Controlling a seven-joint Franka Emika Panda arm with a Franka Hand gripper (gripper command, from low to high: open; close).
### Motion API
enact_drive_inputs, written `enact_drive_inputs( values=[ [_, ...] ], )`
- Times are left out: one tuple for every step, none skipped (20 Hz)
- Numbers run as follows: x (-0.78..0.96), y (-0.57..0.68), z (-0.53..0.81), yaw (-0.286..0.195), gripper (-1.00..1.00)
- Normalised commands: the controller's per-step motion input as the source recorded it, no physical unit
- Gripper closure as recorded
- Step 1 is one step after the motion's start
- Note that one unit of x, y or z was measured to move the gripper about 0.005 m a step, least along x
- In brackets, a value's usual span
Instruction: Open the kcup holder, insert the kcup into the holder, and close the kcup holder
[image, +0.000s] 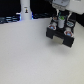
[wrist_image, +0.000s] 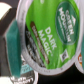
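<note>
Gripper: the arm's white-bodied gripper (image: 61, 20) hangs in the upper right of the exterior frame, directly over the black unit; its jaws are clamped on the kcup.
Kcup: small round white-sided cup with a green foil top (image: 61, 21), held between the fingers just above the holder. In the wrist view the green lid (wrist_image: 50, 35) fills most of the frame, tilted, printed "DARK MAGIC" beneath a round "GREEN MOUNTAIN" badge.
Finger: one dark teal pad (wrist_image: 12, 47) presses against the cup's rim.
Kcup holder: black boxy drawer unit (image: 61, 35) at right of centre in the exterior frame, resting on the table; small round light tops show in its upper face, too blurred to count. Drawer state: cannot tell.
Table: pale, flat surface (image: 25, 57) across the lower frame.
Background: white bottle-like object (image: 25, 11) upright at upper left, well apart from the holder.
</note>
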Motion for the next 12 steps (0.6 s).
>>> enact_drive_inputs(
  values=[
    [0.04,0.02,-0.30,-0.018,1.00],
    [0.06,0.04,-0.31,-0.010,1.00],
    [0.08,0.10,-0.29,-0.008,1.00],
    [0.10,0.13,-0.24,-0.003,1.00],
    [0.16,0.14,-0.20,0.001,1.00],
    [0.17,0.14,-0.17,0.007,1.00],
    [0.16,0.11,-0.14,0.018,1.00],
    [0.13,0.13,-0.11,0.027,1.00],
    [0.14,0.14,-0.06,0.027,1.00],
    [0.12,0.13,-0.05,0.038,-1.00],
    [0.09,0.13,0.02,0.046,-1.00],
    [0.10,0.14,0.02,0.045,-1.00]
  ],
)
